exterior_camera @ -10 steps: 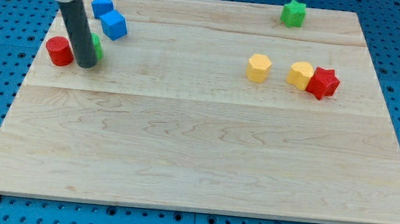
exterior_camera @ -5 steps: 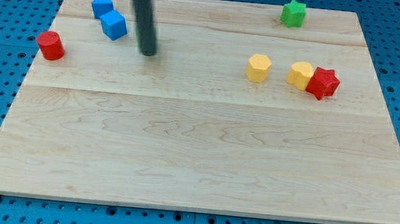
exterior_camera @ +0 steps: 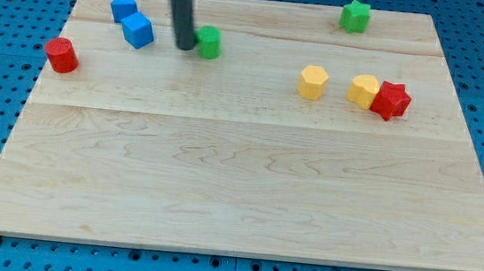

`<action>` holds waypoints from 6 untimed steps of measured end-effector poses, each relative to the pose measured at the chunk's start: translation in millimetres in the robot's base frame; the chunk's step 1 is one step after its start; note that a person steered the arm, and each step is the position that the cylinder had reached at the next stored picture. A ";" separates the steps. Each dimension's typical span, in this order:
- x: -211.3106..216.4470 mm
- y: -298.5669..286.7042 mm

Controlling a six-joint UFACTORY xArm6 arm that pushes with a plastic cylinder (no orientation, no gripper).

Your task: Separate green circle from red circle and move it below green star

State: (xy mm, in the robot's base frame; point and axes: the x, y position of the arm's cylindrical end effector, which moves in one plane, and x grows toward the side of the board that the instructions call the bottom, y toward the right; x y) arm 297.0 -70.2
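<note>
The green circle [exterior_camera: 208,41] sits just right of my tip [exterior_camera: 184,47], apparently touching it. The end effector is a bare rod holding nothing. The red circle [exterior_camera: 61,54] lies well apart at the left.

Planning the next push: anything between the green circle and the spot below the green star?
Nothing visible. My tip sits just left of the green circle. The board is bare from there rightward to below the green star; the yellow blocks lie lower, just under that line.
</note>
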 end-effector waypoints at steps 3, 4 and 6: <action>-19.1 138.0; 5.9 121.1; -25.4 224.0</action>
